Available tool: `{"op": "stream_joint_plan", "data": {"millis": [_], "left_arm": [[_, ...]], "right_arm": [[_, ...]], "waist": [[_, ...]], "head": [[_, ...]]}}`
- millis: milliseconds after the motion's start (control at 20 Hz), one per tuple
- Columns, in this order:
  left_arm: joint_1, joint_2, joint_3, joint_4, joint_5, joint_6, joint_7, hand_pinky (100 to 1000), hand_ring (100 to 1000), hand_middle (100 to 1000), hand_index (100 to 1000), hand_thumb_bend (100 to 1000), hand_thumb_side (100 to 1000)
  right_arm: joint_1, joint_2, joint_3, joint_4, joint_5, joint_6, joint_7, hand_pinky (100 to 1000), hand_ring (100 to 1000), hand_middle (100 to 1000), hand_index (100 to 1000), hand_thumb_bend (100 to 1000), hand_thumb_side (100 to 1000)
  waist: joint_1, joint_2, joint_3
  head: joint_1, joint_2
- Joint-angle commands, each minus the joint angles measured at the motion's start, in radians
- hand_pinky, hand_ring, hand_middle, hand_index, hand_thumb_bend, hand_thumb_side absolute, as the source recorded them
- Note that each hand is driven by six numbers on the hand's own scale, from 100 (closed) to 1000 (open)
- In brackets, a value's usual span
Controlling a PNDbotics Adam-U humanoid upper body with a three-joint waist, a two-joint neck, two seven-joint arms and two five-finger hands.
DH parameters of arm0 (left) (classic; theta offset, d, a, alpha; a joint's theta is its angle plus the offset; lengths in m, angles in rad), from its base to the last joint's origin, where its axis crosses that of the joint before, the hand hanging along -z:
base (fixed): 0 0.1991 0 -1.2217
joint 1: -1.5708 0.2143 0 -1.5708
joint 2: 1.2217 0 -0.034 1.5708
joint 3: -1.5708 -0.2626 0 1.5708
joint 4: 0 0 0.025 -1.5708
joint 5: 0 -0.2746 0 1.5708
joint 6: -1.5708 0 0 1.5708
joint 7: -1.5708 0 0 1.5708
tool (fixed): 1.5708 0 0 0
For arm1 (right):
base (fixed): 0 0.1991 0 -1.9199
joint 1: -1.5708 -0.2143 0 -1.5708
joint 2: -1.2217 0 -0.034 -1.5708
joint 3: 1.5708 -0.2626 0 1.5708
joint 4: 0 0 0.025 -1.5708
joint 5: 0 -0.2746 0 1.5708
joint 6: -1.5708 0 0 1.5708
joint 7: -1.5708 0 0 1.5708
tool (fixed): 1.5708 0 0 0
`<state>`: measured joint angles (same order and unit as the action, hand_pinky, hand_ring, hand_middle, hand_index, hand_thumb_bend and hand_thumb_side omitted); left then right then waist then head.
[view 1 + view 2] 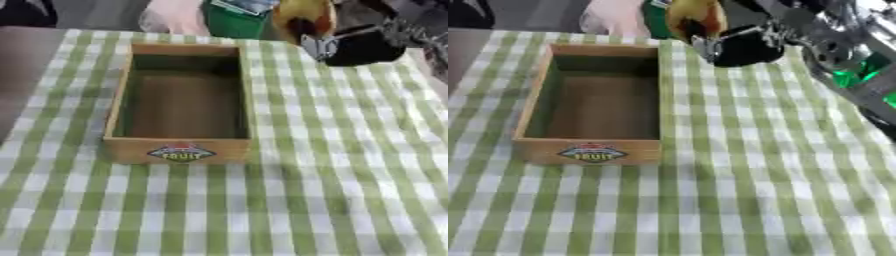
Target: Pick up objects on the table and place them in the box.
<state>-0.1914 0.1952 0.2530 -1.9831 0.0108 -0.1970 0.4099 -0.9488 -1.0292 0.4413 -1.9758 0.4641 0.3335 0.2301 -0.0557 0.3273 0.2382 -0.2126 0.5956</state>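
Observation:
A wooden box (179, 149) with a fruit label on its front wall stands on the green-and-white checked tablecloth, left of centre; nothing shows inside it. Beyond its far right corner, my right hand (352, 46), black with silver parts, comes in from the upper right. Its fingers curl round a yellow-brown rounded object (302, 14), held above the table's far edge, outside the box. The left hand shows in neither view.
My right forearm (846, 55), silver with green lights, crosses the upper right. Past the table's far edge stand a green container (232, 21) and something pink (175, 17). The checked cloth (332, 190) spreads in front of and to the right of the box.

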Motion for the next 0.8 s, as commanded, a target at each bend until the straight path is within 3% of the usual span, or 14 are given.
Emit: {"op": "stream_joint_plan", "data": {"millis": [50, 400, 800], "left_arm": [[0.002, 0.030, -0.006, -0.017, 0.004, 0.000, -0.009, 451, 425, 505, 690, 100, 710], [-0.005, 0.025, -0.012, -0.017, 0.012, -0.001, -0.016, 452, 425, 505, 691, 100, 709], [-0.014, 0.030, -0.015, -0.017, 0.014, -0.002, -0.022, 452, 425, 505, 691, 100, 708]], "right_arm": [[-0.079, 0.061, 0.023, 0.059, 0.049, 0.015, 0.049, 604, 583, 362, 526, 100, 208], [-0.211, 0.258, 0.067, 0.319, 0.120, -0.039, 0.079, 600, 591, 366, 533, 100, 214], [-0.242, 0.356, 0.073, 0.495, 0.212, -0.142, 0.080, 608, 609, 379, 535, 100, 223]], "waist": [[0.001, -0.023, 0.007], [-0.002, -0.015, 0.040], [-0.022, -0.009, 0.069]], "head": [[-0.006, -0.011], [-0.038, -0.017], [-0.062, -0.023]]}}
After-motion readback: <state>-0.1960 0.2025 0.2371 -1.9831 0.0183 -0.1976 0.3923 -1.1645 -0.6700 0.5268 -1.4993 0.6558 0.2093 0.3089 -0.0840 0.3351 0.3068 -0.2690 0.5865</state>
